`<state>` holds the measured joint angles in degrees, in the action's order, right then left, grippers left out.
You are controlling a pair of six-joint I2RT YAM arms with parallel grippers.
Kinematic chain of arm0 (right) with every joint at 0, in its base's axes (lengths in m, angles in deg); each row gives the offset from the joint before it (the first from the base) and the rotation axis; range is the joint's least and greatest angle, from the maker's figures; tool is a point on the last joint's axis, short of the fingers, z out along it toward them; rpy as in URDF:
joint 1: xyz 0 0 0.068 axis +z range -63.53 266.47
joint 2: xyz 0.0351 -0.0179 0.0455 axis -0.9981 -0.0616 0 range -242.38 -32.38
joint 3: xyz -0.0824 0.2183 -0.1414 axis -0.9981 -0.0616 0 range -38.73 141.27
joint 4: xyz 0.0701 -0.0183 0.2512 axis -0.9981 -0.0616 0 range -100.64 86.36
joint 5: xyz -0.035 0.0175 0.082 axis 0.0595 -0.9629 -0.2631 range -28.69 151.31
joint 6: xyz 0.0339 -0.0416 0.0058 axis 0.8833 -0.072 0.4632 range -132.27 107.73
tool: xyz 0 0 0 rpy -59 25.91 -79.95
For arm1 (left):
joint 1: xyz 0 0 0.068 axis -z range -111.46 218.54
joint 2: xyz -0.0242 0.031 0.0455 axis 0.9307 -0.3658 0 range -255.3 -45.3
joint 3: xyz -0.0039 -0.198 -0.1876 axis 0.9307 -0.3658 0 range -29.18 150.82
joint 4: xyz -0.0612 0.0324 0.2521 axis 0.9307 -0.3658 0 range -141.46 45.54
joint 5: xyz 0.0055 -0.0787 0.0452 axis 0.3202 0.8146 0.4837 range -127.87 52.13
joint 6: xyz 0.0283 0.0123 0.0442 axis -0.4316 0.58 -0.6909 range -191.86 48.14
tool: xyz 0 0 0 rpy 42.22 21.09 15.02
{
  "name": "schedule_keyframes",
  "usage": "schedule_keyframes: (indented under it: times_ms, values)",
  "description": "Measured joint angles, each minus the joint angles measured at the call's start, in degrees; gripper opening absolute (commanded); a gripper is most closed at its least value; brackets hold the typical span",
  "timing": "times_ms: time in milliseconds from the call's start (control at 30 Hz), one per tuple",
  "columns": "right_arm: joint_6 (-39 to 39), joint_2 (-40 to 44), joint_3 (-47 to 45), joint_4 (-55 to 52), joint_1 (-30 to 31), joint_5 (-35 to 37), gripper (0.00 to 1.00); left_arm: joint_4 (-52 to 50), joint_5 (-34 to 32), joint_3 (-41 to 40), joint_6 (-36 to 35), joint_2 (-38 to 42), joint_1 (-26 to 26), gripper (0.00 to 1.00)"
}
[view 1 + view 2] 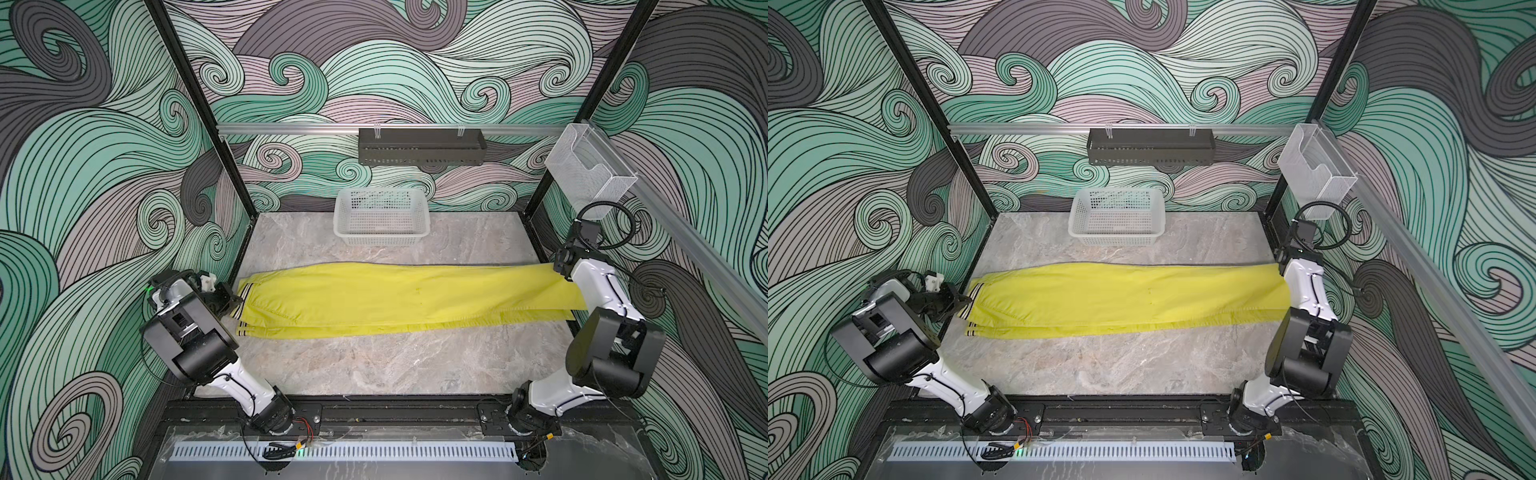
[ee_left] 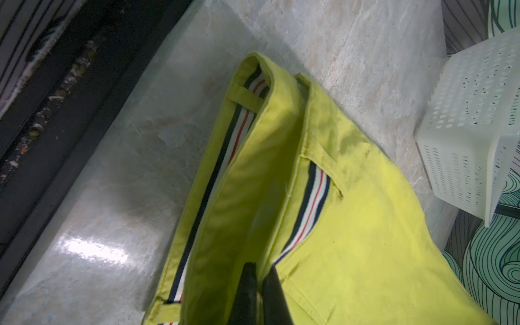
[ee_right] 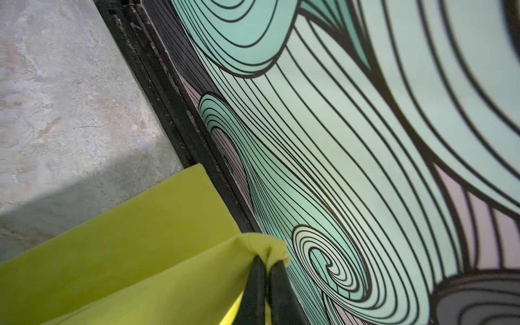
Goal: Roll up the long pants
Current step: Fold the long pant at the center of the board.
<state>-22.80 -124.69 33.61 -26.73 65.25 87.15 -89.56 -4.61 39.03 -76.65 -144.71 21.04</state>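
The long pants [image 1: 395, 299] lie flat across the tabletop [image 1: 374, 365], legs folded one over the other, waistband at the robot's left, hems at its right. The left end effector [image 2: 260, 281] is pinched on the waistband's upper layer; the right end effector [image 3: 267, 266] is pinched on a leg hem. The lengthwise fold looks done; no roll has begun, so all the rolling remains

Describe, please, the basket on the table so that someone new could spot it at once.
Start at the grey marble-look table; at its far edge, against the swirl-patterned back wall, stands the white basket. It lies beyond the yellow-green long pants and below the black tray hung on the rail; only it is white and rests on the table.
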Motion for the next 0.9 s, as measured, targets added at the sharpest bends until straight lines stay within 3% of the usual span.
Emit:
schedule_keyframes:
  times_ms: [267, 567, 600, 667, 767, 833, 900]
  values:
    - [0.9, -6.5, 2.4, -2.7, 0.0, -1.1, 0.0, 0.0, 0.0, 0.0, 0.0, 0.2, 0.0, 0.0]
    - [1.6, -5.9, 1.6, -3.8, -0.3, -2.3, 0.03, 0.0, 0.0, 0.0, 0.2, 0.3, 0.0, 0.0]
    - [1.6, -6.4, 2.0, -4.1, -0.3, -2.5, 0.07, 0.0, 0.1, 0.0, 0.2, 0.3, 0.0, 0.0]
    - [2.0, -8.3, 4.0, -5.0, -0.3, -2.8, 0.41, 0.1, 0.2, 0.0, 0.3, 0.3, 0.0, 0.0]
    - [2.9, -12.1, 7.1, -5.8, -0.3, -2.9, 0.71, 0.2, 0.2, 0.0, 0.3, 0.3, 0.0, 0.0]
    - [3.8, -13.9, 8.3, -6.5, -0.3, -2.8, 0.83, 0.3, 0.2, 0.0, 0.3, 0.3, 0.0, 0.0]
    - [4.3, -14.3, 8.2, -7.2, -0.4, -2.3, 0.89, 0.3, 0.2, 0.0, 0.4, 0.3, 0.0, 0.05]
